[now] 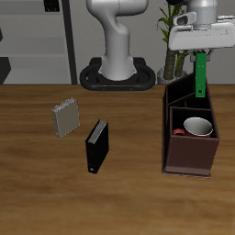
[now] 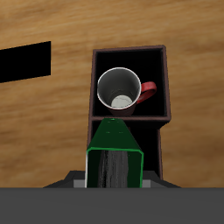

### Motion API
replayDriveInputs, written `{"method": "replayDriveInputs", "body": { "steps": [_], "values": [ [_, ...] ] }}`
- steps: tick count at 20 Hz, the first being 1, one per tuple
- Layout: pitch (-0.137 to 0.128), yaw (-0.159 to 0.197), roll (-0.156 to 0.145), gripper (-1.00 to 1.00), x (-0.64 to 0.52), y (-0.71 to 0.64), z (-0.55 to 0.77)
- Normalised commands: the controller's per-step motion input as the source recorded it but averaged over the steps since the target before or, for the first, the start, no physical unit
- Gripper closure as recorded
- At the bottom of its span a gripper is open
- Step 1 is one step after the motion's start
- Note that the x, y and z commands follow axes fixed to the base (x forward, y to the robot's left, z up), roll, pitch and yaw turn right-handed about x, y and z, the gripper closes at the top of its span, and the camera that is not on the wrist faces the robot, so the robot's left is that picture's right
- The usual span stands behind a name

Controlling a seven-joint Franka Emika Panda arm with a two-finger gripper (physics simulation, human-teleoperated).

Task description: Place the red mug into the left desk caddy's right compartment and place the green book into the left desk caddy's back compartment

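Item 1, red mug point(image 1: 195, 126): upright in the front cell of the caddy point(image 1: 189, 156), white inside showing, handle toward one wall. That cell is the right compartment point(image 2: 159, 83), so I count this half of the task as done.

Item 2, green book point(image 1: 201, 75): held on edge and near upright, its lower end reaching down to the tall slanted end of the caddy. From the wrist view its pale striped page edge faces the camera and it hangs directly over the back compartment point(image 2: 150, 144), beside the mug's cell.

Item 3, tool point(image 1: 201, 48): closed on the upper end of the green book; the fingers themselves are mostly hidden, but the book hangs from it.

Item 4, bystanders: a black book point(image 1: 96, 147) standing on the worktop point(image 1: 55, 193) and a grey book point(image 1: 66, 118) beyond it, both well apart from the caddy, neither wanted.

Step in hand, by my reading: lowering the green book into the tall cell. Next move calls for a straight descent, keeping the book clear of the slanted walls and the divider by the mug, then opening once the lower edge is seated. I cannot tell whether it already touches the cell floor.
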Motion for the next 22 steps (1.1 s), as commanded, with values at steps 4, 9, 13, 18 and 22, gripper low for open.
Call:
{"method": "replayDriveInputs", "body": {
  "steps": [4, 9, 13, 18, 22],
  "values": [
    [0.01, -0.007, 0.0, 1.0, -0.1, 0.09, -0.12],
    [0.015, 0.005, 0.046, 1.0, -0.08, 0.16, -0.08],
    [0.01, 0.0, -0.008, 1.0, 0.04, -0.06, 0.0],
    [0.013, -0.006, -0.025, 1.0, 0.11, -0.08, -0.05],
    [0.021, -0.012, -0.007, 1.0, 0.08, -0.01, -0.09]
  ]
}}
